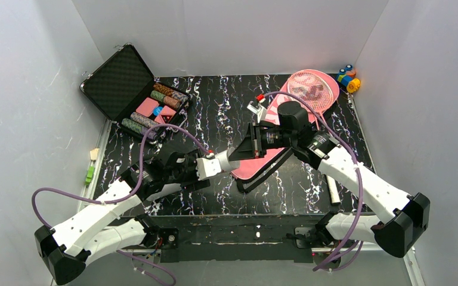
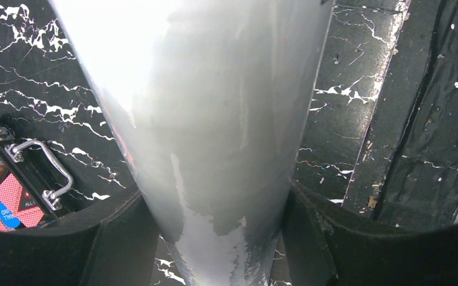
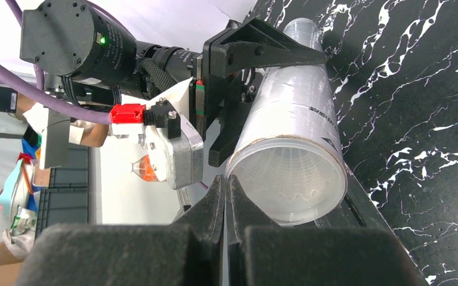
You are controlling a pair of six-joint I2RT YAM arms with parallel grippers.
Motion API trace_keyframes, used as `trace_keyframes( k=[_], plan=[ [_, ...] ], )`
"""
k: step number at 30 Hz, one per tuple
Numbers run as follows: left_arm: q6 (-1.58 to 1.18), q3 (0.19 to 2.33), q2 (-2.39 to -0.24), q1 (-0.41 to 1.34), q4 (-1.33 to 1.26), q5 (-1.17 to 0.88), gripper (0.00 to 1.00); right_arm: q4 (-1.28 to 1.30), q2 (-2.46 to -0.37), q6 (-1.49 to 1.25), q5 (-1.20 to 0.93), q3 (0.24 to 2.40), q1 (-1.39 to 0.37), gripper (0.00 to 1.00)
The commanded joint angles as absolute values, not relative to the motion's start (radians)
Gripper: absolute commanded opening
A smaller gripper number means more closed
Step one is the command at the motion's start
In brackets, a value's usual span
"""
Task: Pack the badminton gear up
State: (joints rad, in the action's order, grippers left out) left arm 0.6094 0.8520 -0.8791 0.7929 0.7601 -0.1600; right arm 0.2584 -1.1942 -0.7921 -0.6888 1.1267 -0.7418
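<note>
Wrapped stack of plastic cups is held level in the air just left of the pink bag [image 1: 256,164]. The left gripper [image 2: 217,238] clamps it with half-spread fingers, probably so its open mouth faces the right gripper [image 3: 225,190], whose fingers are pressed together on nothing. 1 racket [image 1: 313,89] rests on the bag's far end. The black case [image 1: 128,83] stands well left of the bag, not in the way.
</note>
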Motion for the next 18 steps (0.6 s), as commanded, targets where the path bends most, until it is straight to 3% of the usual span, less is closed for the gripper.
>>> trace_keyframes(
  k=[1,3,11,18],
  plan=[
    [0.619,0.894,-0.859,0.786,0.737,-0.171,0.47,0.183,-1.208,-0.816,-0.735,1.103,-0.749,0.01],
    [0.618,0.893,-0.858,0.786,0.739,-0.17,0.47,0.182,-1.21,-0.821,-0.738,1.098,-0.749,0.02],
    [0.618,0.897,-0.858,0.786,0.742,-0.171,0.47,0.137,-1.207,-0.855,-0.744,1.071,-0.749,0.33],
    [0.618,0.897,-0.857,0.786,0.743,-0.172,0.47,0.114,-1.19,-0.88,-0.739,1.07,-0.743,0.39]
  ],
)
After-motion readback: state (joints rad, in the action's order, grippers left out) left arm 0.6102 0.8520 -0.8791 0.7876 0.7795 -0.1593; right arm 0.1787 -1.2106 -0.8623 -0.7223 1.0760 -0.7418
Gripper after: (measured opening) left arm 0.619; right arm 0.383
